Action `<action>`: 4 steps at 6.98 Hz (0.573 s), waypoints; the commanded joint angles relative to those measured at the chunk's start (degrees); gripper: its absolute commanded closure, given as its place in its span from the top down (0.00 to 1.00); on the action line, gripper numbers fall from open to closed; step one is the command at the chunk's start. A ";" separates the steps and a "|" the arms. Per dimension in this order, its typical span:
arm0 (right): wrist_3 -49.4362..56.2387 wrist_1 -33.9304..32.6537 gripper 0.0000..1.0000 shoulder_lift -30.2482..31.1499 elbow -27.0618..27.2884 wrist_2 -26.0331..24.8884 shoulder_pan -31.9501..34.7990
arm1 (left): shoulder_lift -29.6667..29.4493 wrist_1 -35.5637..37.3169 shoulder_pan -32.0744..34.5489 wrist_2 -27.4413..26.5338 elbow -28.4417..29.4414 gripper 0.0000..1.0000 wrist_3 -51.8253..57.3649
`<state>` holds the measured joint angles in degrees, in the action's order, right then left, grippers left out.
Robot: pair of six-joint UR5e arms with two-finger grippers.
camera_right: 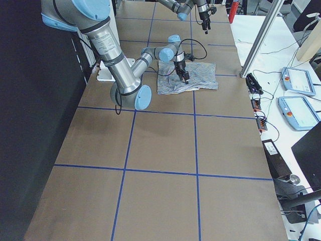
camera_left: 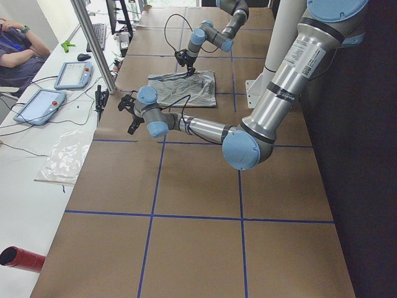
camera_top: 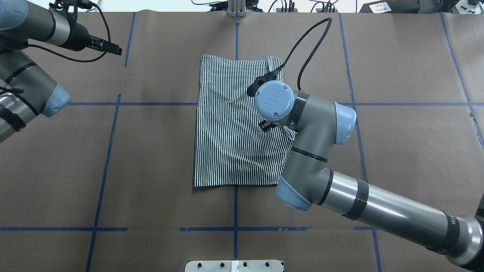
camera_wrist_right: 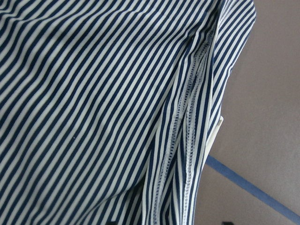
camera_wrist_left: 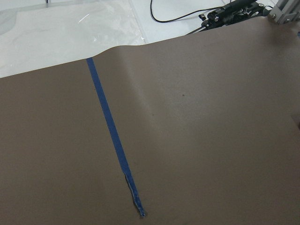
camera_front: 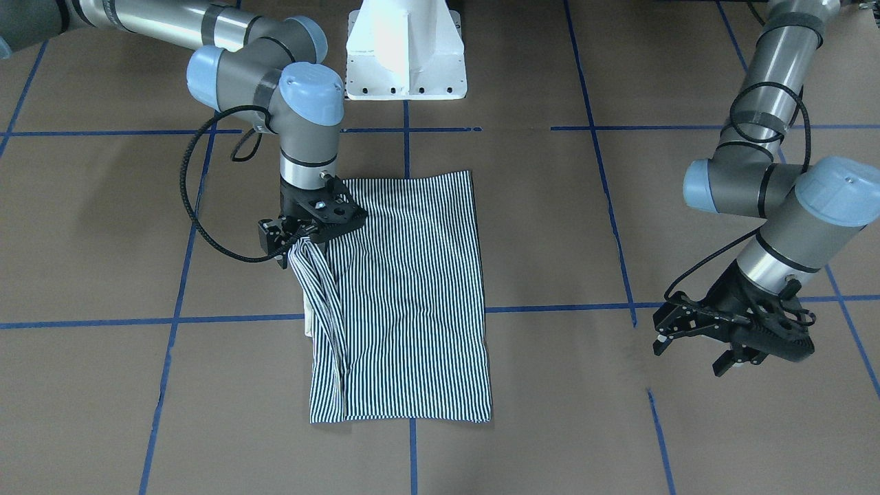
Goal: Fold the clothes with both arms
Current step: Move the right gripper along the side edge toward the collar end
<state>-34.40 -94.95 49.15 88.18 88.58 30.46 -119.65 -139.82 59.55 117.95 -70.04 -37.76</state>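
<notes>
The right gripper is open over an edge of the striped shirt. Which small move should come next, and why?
Probably close the right gripper on that edge first, then carry it across the shirt, toward its opposite long side, to lay a fold. The right gripper is open over the edge and does not hold it; the left gripper hangs open, away from it.

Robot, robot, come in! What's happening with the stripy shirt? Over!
Right gripper open over shirt edge, not holding it. Left gripper open, apart from shirt, over table. No obstacle seen near shirt.
</notes>
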 commanded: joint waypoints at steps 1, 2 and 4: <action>0.21 -0.32 0.79 0.77 -0.82 -0.07 -0.14 | 0.12 -0.01 -0.14 0.00 0.00 1.00 -0.04; 0.21 -0.41 0.79 1.03 -0.82 -0.07 -0.31 | 0.12 -0.01 -0.14 0.00 0.00 1.00 -0.04; 0.21 -0.41 0.79 1.21 -1.00 -0.16 -0.58 | 0.12 -0.01 -0.14 0.00 0.00 1.00 -0.04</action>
<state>-34.20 -95.35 50.21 87.29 88.45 30.02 -119.54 -139.83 59.42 117.95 -70.05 -37.79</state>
